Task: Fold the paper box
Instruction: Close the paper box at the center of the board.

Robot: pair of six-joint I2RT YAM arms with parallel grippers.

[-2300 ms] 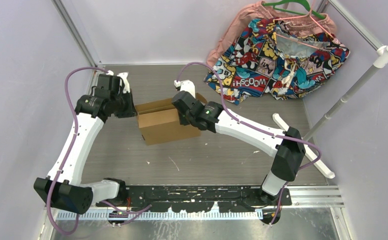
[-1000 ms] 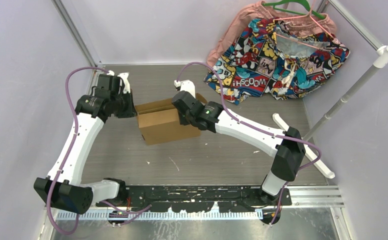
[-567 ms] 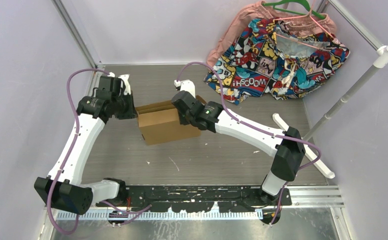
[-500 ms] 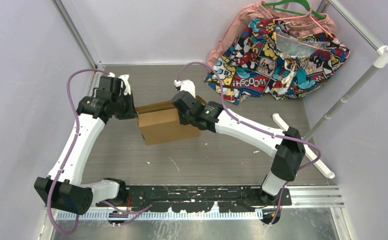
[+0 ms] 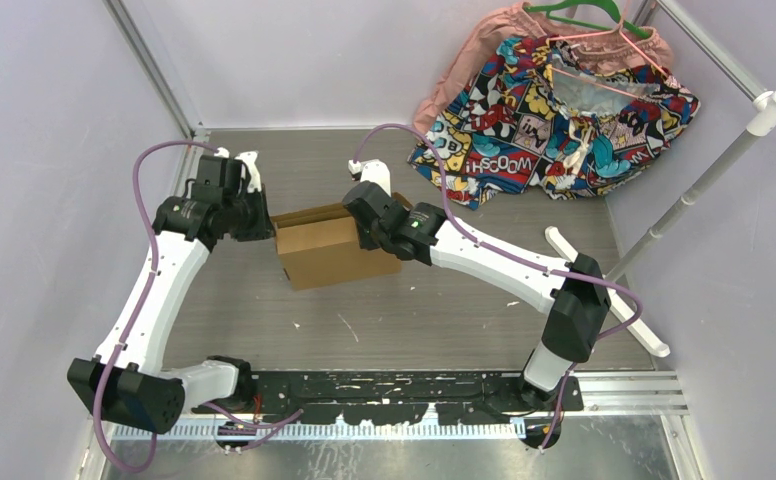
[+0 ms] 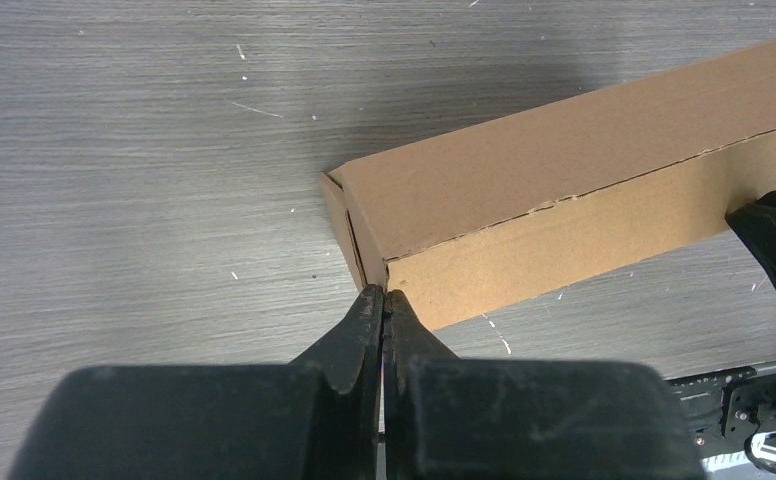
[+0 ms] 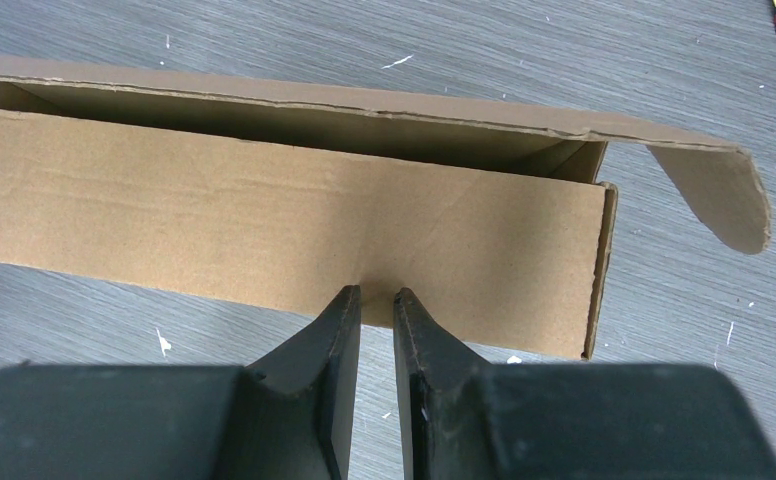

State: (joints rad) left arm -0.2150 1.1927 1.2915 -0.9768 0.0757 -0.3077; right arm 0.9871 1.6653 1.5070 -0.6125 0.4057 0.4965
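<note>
1. Your table (image 5: 444,310) is a grey, wood-grain surface flecked with small white scuffs.
2. A pair of comic-print shorts hangs on a hanger in the far right corner, soft and brightly coloured, well apart from the work.
3. The paper box (image 5: 324,250) sits on the table's far-left part, between your two arms. It is plain brown corrugated cardboard, matte and unprinted, formed into a long, shallow rectangular shape with crisp edges.
4. In the right wrist view, its long panel is creased faintly along the middle. A dark hollow shows behind the panel, so the box is not closed there.
5. A flap (image 7: 719,195) with a rounded corner curls out from the box's end, loose and untucked.
6. Your right gripper (image 7: 374,300) has black, wedge-shaped fingers (image 7: 339,320) standing a narrow slit apart. Their tips meet the near edge of the long panel. Nothing shows clamped between them.
7. Your left gripper (image 6: 384,300) has its jaws pressed fully together, with no gap. The joined tips sit at the box's near corner, where a side wall meets the end wall. They hold nothing, and you cannot tell whether they press on the cardboard or merely meet it.
</note>
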